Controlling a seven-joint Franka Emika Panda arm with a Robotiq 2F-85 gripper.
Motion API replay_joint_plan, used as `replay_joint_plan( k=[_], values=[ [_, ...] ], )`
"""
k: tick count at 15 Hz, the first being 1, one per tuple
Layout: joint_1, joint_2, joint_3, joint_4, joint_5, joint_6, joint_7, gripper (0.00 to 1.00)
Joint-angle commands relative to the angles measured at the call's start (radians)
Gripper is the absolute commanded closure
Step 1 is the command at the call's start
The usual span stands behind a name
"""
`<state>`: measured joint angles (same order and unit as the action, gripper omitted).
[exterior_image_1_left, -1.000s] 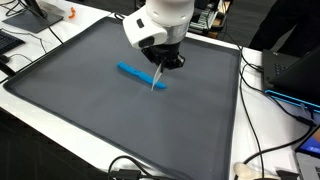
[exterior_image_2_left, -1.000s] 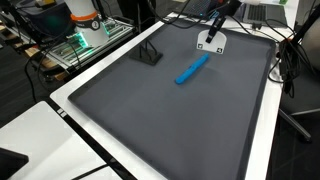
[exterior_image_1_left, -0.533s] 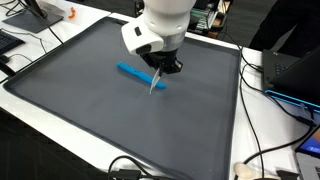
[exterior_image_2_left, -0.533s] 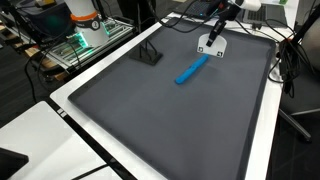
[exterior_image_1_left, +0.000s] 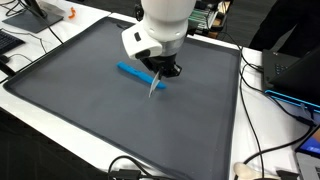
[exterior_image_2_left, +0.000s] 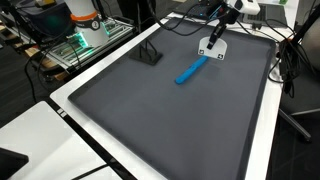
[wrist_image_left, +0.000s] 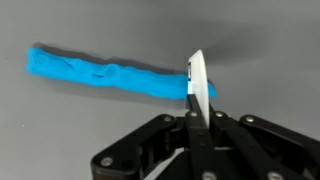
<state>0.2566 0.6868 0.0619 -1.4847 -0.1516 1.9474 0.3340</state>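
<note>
A blue clay-like roll (exterior_image_1_left: 133, 71) (exterior_image_2_left: 192, 69) lies on the dark grey mat (exterior_image_1_left: 90, 110) (exterior_image_2_left: 170, 120). My gripper (exterior_image_1_left: 166, 68) (exterior_image_2_left: 218, 30) hangs over the roll's end, shut on a thin white flat blade (exterior_image_1_left: 155, 83) (exterior_image_2_left: 211, 46). In the wrist view the blade (wrist_image_left: 198, 82) stands edge-on between the black fingers (wrist_image_left: 150, 140), with my gripper (wrist_image_left: 198, 120) in front of it. It crosses the right end of the blue roll (wrist_image_left: 100, 73). Whether the blade's edge touches the roll or the mat I cannot tell.
A small black stand (exterior_image_2_left: 150, 54) sits on the mat's far side. Cables (exterior_image_1_left: 255, 150) and a dark laptop (exterior_image_1_left: 290, 70) lie beyond the mat's white border. An orange item (exterior_image_1_left: 70, 14) and lab gear (exterior_image_2_left: 85, 30) sit off the mat.
The arm's upper body has shifted and come down slightly. The white blade stays at the same end of the blue roll, and the roll has not moved.
</note>
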Motion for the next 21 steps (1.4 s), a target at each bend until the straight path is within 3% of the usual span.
replay_joint_plan(
  k=[1,10,21],
  values=[
    [0.017,0.012,-0.021,0.001,-0.006,0.023,0.018,0.99],
    [0.018,0.014,-0.025,-0.021,-0.006,0.033,0.005,0.99],
    [0.016,0.037,-0.019,-0.017,-0.006,-0.04,-0.054,0.99]
  ],
)
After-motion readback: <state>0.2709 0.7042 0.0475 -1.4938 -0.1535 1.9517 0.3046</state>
